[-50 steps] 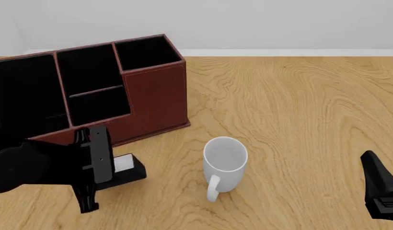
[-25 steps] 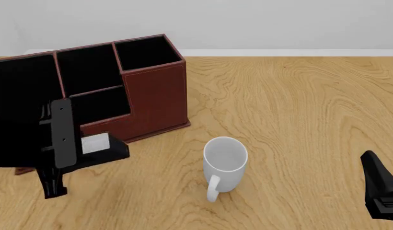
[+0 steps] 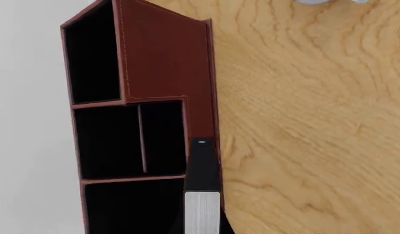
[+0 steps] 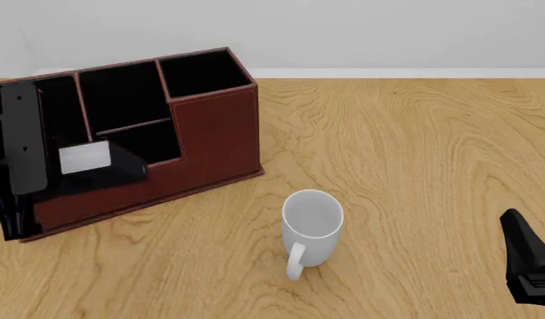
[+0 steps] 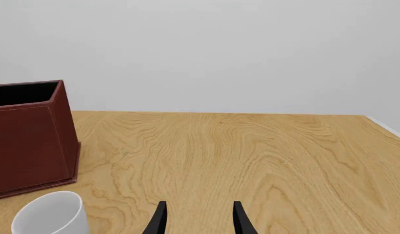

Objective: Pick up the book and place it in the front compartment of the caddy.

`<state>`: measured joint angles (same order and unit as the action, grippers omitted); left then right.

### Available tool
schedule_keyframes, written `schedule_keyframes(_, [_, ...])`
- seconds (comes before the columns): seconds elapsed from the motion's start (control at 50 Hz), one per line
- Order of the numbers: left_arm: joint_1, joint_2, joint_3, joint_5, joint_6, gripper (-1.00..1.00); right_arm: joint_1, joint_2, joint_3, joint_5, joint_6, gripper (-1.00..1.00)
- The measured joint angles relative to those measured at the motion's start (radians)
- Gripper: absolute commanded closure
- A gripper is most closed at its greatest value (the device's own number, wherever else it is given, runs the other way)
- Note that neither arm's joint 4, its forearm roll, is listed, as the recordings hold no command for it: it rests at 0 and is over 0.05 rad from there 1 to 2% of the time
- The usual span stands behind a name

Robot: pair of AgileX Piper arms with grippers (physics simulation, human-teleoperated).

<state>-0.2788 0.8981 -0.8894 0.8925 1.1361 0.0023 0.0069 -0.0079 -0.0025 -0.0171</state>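
Up off the counter (image 4: 415, 166), the book (image 4: 94, 163) hangs in the left gripper (image 4: 42, 166), which is pinching it from the left side of the scene. From the front it lies roughly flat, white page edge toward me, black cover reaching right. It sits in front of the caddy's (image 4: 215, 136) low wall, overlapping the upper edge of it. I cannot tell from this angle whether it touches the leather or floats just clear.

Looking along the left gripper's own camera, the book's (image 3: 203, 195) page edge and black cover line up along the caddy's (image 3: 164, 53) long reddish-brown wall, right beside the middle pockets. The front compartment (image 3: 109, 141) shows as a black-lined pocket next to a narrower one, the 2 split by a thin divider, and the book is outside it.

Over on the right, the right gripper (image 5: 198, 219) hovers low with its 2 dark fingers (image 5: 159, 222) spread apart, nothing between them. From the front only part of it (image 4: 530, 272) shows at the corner of the view.

A white mug (image 4: 310, 222) stands upright on the bare wood between the 2 arms, handle toward the near edge, well apart from the caddy.
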Motion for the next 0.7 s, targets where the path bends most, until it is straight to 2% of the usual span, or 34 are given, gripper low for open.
schedule_keyframes(0.3, [-0.003, 0.061, -0.167, 0.035, -0.001, 1.0, 0.0, 0.0, 0.0, 0.0, 0.0, -1.0])
schedule_keyframes(0.7, [0.044, 0.151, -0.267, 0.0, 0.034, 1.0, 0.0, 0.0, 0.0, 0.0, 0.0, -1.0])
